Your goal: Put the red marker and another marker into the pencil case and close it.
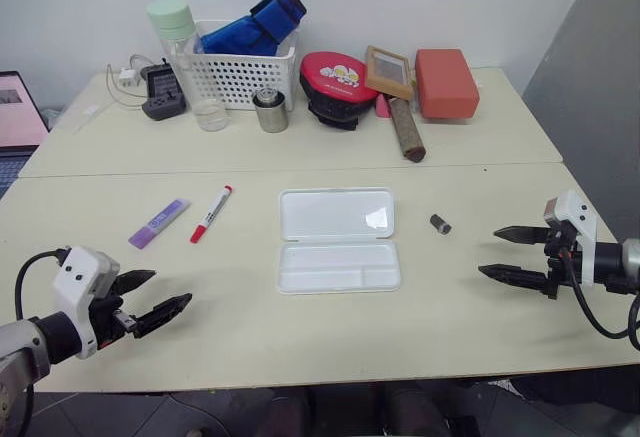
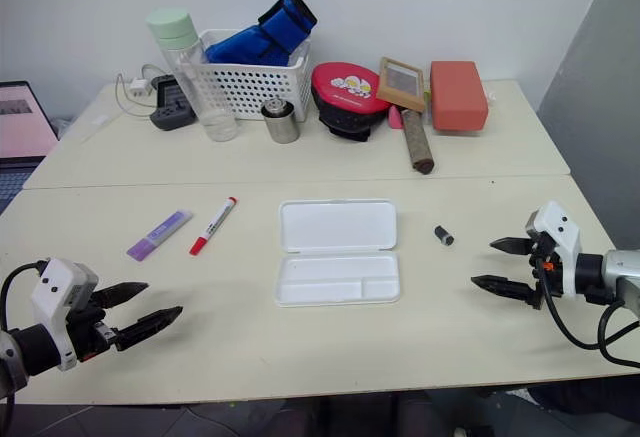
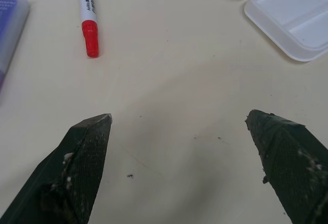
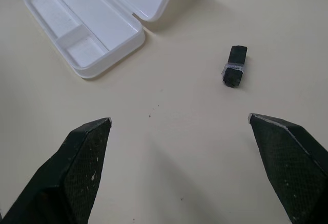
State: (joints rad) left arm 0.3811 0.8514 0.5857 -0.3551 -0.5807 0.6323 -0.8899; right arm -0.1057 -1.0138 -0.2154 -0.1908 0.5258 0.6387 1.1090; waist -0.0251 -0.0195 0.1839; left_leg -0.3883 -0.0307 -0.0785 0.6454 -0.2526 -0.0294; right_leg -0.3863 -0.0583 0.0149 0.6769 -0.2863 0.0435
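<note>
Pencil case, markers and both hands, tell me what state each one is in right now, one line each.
pencil case: open, lying flat, both halves empty.
red marker: capped, lying on the table left of the case.
purple marker: lying flat beside the red marker, outside the case.
left hand: open, holding nothing.
right hand: open, holding nothing.
small dark cylinder: lying on its side right of the case.
</note>
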